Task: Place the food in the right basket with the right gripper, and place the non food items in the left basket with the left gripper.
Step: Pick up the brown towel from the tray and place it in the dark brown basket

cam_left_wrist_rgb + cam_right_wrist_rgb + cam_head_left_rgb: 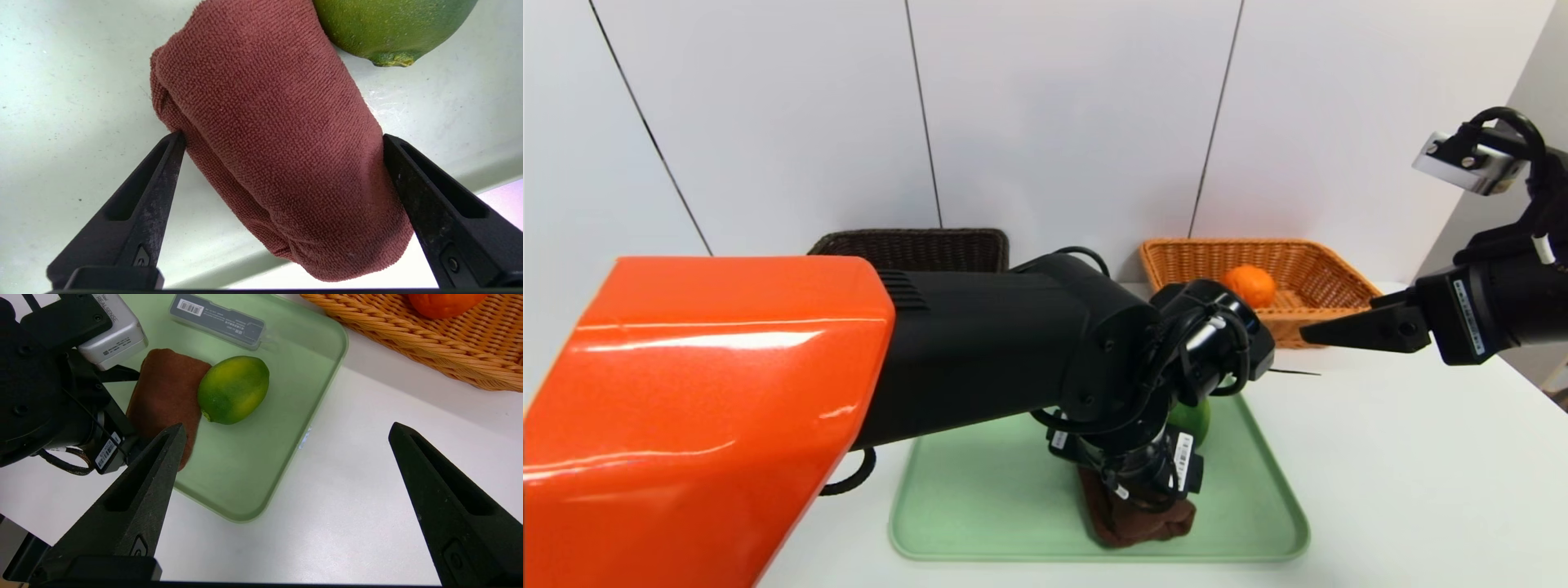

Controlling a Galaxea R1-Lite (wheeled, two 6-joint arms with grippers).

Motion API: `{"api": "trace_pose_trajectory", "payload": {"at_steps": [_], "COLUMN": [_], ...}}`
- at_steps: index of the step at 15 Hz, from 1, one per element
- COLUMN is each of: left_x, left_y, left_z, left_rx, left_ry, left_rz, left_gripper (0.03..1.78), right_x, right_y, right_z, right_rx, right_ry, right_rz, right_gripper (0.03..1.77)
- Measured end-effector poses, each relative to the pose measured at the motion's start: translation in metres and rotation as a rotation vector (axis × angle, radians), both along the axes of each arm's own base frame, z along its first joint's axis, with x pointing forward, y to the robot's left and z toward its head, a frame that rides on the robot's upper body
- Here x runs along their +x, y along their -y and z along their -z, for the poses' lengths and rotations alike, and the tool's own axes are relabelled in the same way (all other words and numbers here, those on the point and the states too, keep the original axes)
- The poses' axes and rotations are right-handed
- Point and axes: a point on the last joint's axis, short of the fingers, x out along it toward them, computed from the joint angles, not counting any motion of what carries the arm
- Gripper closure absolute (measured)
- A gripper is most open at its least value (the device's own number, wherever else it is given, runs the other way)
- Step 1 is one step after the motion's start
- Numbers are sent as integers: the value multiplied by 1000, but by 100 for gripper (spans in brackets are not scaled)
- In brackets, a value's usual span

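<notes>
Head view, left tool: in over the green tray, right down at the brown cloth!
Head view, right tool: up in front of the right basket, where an orange fruit sits.
Head view, left basket: dark, partly hidden behind the left arm.
Left wrist view, left tool: open wide, a finger at either side of the cloth, which lies on the tray.
Right wrist view, right tool: wide open, nothing between its fingers.
Right wrist view, green fruit: on the tray, against the cloth, near a grey case.
</notes>
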Motion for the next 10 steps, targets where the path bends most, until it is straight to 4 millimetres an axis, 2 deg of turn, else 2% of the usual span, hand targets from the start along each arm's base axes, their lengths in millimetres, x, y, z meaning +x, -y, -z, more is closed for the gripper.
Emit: {"api": "trace_pose_trajectory", "payload": {"at_steps": [1,2,5,9,10], "left_x": [0,0,1,1,0], "left_y": [0,1,2,2,1], "left_z": [1,2,5,5,3], "left_rx": [0,-1,5,6,6], "left_ry": [-6,-12,-16,-13,-10], "left_rz": [4,7,6,5,5], "left_gripper": [12,20,67,109,140], "right_x": [0,0,0,1,1], "right_y": [0,0,0,0,0], "right_z": [0,0,1,1,1], "right_rx": [0,0,0,0,1], "right_ry": [-1,-1,-3,-3,0], "right_rz": [0,-1,0,0,0], "right_gripper": [9,9,9,9,9]}}
